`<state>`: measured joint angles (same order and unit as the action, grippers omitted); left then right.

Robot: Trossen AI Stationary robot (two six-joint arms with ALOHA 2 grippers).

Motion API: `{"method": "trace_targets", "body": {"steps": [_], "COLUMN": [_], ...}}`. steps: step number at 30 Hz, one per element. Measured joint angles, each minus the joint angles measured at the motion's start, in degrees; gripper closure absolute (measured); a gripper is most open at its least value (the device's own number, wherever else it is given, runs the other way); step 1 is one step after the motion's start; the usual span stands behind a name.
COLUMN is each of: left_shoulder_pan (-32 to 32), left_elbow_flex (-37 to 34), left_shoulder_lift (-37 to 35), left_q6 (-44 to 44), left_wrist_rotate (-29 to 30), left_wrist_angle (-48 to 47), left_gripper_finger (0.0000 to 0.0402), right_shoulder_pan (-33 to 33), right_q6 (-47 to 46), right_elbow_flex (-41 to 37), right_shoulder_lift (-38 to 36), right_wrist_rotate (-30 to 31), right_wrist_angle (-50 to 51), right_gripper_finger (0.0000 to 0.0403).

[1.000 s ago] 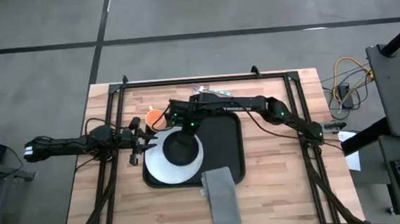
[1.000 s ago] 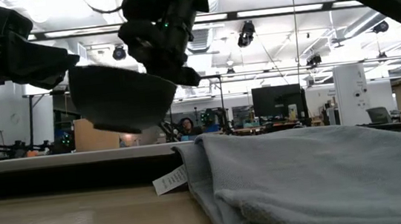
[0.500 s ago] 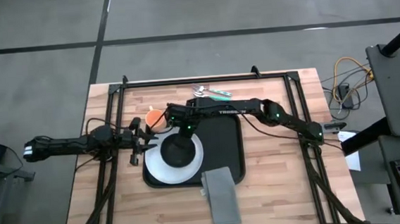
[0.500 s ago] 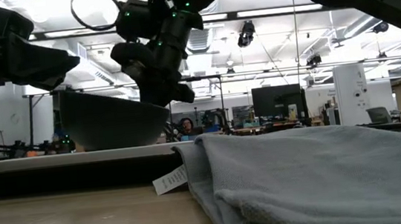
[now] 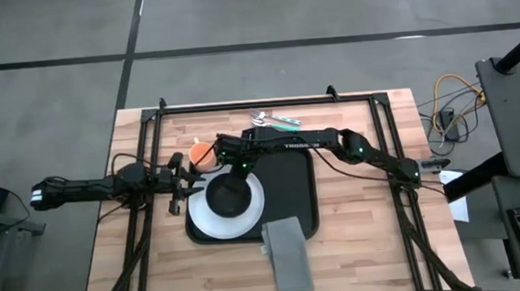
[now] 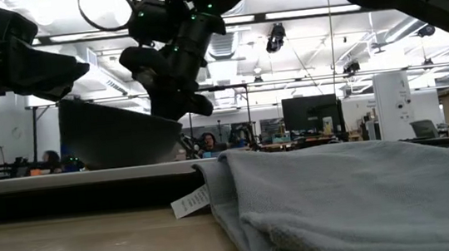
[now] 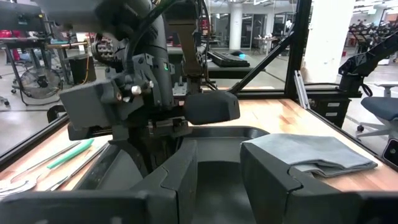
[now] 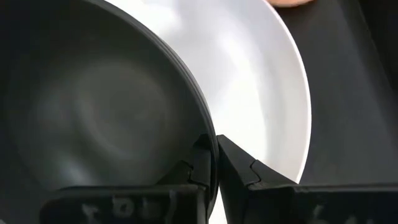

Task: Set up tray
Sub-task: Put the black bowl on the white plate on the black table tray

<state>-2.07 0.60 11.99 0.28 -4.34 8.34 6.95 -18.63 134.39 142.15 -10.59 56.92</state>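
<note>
A large black tray lies in the middle of the table. A white plate lies on its left half, and a dark bowl sits on the plate. My right gripper is shut on the bowl's far rim; it also shows in the low view beside the bowl. My left gripper is open at the tray's left edge; its wrist view looks across the tray. My right gripper pinches the bowl's rim, one finger inside the bowl and one outside. The fingers come from above and slant down. The bowl's bottom rests on the white plate, open side up.
A folded grey napkin lies over the tray's near rim and fills the low view's foreground. An orange cup stands in the tray's far left corner. Cutlery lies near the table's far edge.
My right gripper has gone down and a little toward the table's left edge with the bowl. The bowl hung tilted and clear of the plate a second ago; now it sits on the plate.
</note>
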Motion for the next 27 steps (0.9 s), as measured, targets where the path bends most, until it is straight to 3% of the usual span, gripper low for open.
{"method": "trace_targets", "body": {"steps": [27], "left_shoulder_pan": [0.0], "left_elbow_flex": [0.0], "left_shoulder_lift": [0.0], "left_q6": [0.0], "left_wrist_rotate": [0.0], "left_wrist_angle": [0.0], "left_gripper_finger": [0.0297], "right_shoulder_pan": [-0.1], "right_q6": [0.2], "right_elbow_flex": [-0.4], "right_shoulder_lift": [0.6], "right_wrist_rotate": [0.0], "right_wrist_angle": [-0.8], "right_gripper_finger": [0.0394]}}
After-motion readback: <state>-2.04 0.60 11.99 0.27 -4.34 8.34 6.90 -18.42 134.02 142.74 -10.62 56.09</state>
